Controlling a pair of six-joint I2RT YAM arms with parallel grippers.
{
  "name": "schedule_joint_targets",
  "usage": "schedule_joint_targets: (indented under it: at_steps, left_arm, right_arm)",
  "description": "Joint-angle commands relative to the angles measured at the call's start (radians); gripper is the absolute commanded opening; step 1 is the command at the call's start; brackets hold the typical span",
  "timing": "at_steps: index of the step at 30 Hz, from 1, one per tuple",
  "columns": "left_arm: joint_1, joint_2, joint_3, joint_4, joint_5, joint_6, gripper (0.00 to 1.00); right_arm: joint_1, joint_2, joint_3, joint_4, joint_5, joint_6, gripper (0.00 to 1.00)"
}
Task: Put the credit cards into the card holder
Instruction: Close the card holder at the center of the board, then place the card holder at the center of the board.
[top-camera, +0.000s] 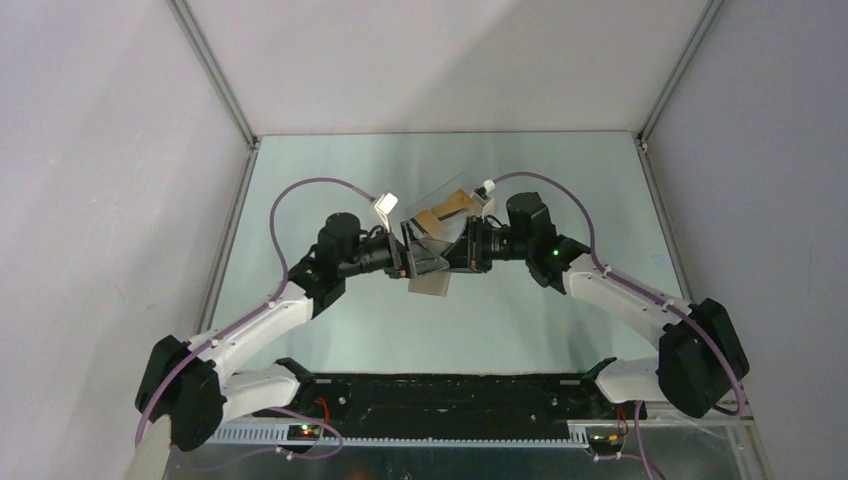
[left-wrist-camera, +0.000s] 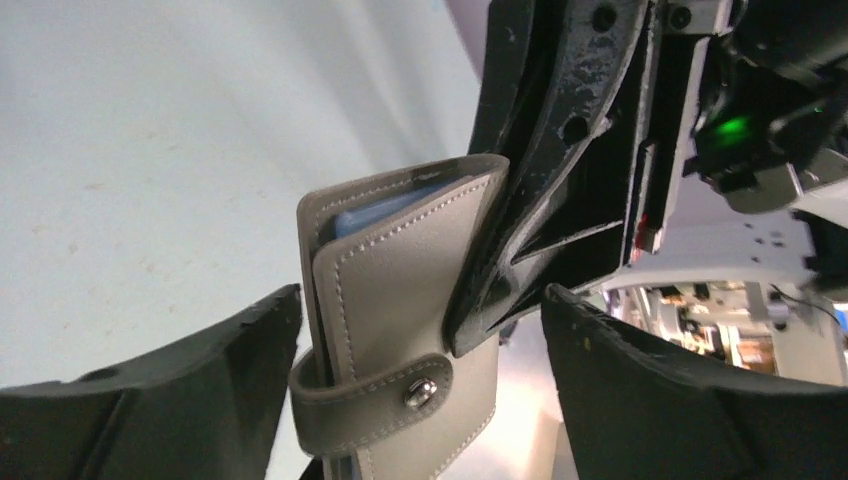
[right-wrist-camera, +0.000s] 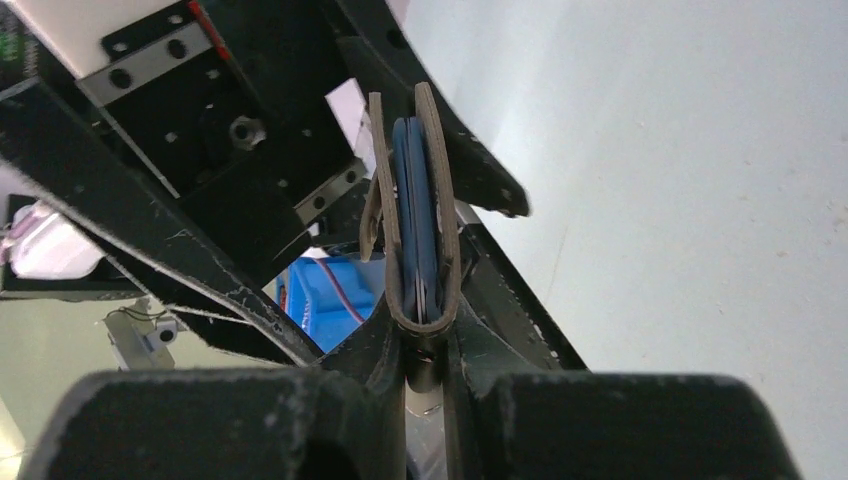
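One card holder (left-wrist-camera: 390, 300), pinched by right gripper (right-wrist-camera: 425, 345), sits within spread left gripper (left-wrist-camera: 420, 298).

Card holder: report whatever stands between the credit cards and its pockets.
The card holder is folded shut, with its strap snapped across the front, so the covers and strap block the pockets. The right pincer clamps its folded edge, and the left pincer stands open around it.

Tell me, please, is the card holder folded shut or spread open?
Folded shut. The holder has its strap snapped across the front; edge-on, from the right wrist, its covers lie close together.
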Motion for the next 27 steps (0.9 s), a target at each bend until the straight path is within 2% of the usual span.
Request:
schedule_joint_targets:
  at_steps: [1,4,9,13,15,17,18,19,20,24,27]
  left_arm:
    - [-0.014,-0.010,0.023,-0.181,-0.211,0.168,0.97]
    - [-0.014,-0.023,0.026,-0.317,-0.395,0.216,1.00]
    - [-0.014,-0.099,-0.007,-0.408,-0.655,0.235,1.00]
    - [-0.014,-0.161,-0.026,-0.449,-0.736,0.251,1.00]
    - [-0.014,-0.176,-0.033,-0.461,-0.741,0.262,1.00]
    - [-0.013,-0.181,-0.041,-0.469,-0.742,0.267,1.00]
    - [-0.014,-0.181,-0.043,-0.472,-0.741,0.269,1.00]
    - [-0.013,-0.177,-0.044,-0.474,-0.739,0.270,1.00]
    - [-0.014,-0.175,-0.046,-0.475,-0.737,0.269,1.00]
    - [-0.014,-0.142,-0.045,-0.475,-0.716,0.257,1.00]
    - [-0.014,-0.094,-0.043,-0.473,-0.682,0.238,1.00]
  right_arm:
    - [-0.009,0.057,-0.044,0.090,-0.005,0.008,0.00]
    - [-0.005,0.117,-0.057,0.087,-0.015,-0.022,0.00]
    - [0.012,0.258,-0.062,0.120,-0.037,-0.049,0.00]
    - [0.015,0.345,-0.062,0.144,-0.029,-0.052,0.04]
    - [0.016,0.376,-0.062,0.132,-0.013,-0.053,0.11]
    - [0.017,0.399,-0.060,0.113,0.013,-0.057,0.23]
    - [0.016,0.409,-0.057,0.097,0.030,-0.063,0.34]
    - [0.016,0.413,-0.050,0.060,0.043,-0.074,0.39]
    - [0.019,0.418,-0.044,0.041,0.067,-0.081,0.49]
    - [0.018,0.398,-0.026,-0.090,0.152,-0.105,0.74]
    - [0.010,0.373,-0.019,-0.159,0.209,-0.115,0.81]
